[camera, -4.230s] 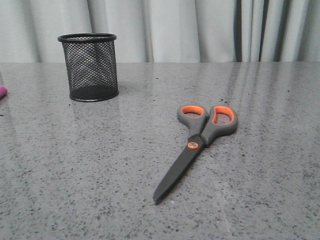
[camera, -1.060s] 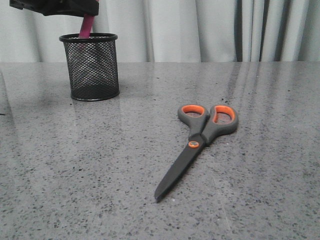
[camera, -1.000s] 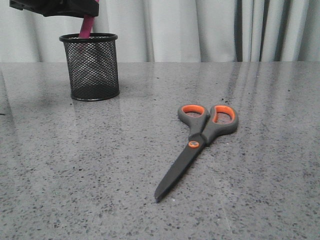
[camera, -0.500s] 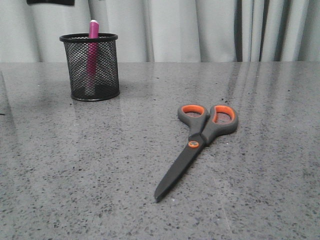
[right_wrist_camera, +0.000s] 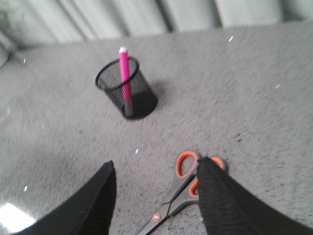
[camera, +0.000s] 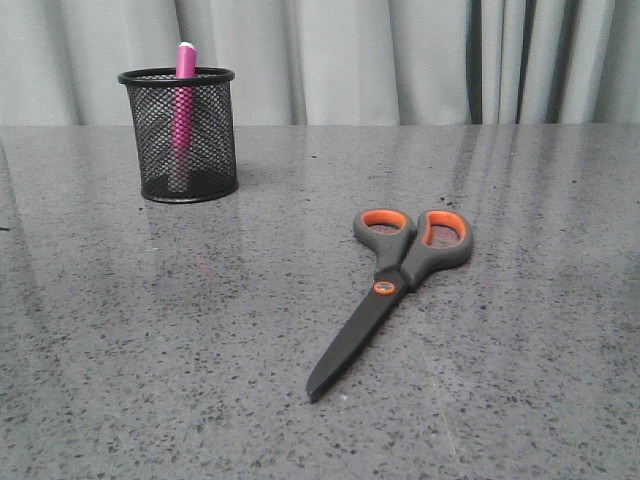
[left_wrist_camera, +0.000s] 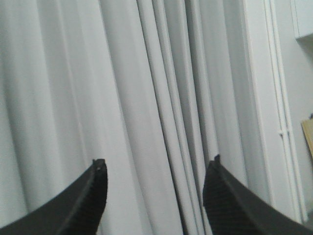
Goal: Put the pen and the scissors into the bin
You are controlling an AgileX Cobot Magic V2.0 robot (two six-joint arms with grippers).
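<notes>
Right wrist view: open right gripper (right_wrist_camera: 156, 183) hangs above the scissors (right_wrist_camera: 183, 193), well apart from them.

Front view puts the scissors (camera: 390, 295) flat on the table (camera: 120, 330) at centre right of the frame, long axis on a diagonal: blade tip toward the lower centre, orange-lined loops toward the right middle. The pen (camera: 182, 110) already stands in the bin (camera: 185, 135) at upper left, so the scissors look like the piece left to move. The right arm seems the nearer one; its fingers spread wide around the handle end as its camera shows it. The left gripper (left_wrist_camera: 155, 196) is spread too, empty, facing only the curtain (left_wrist_camera: 146, 98).
</notes>
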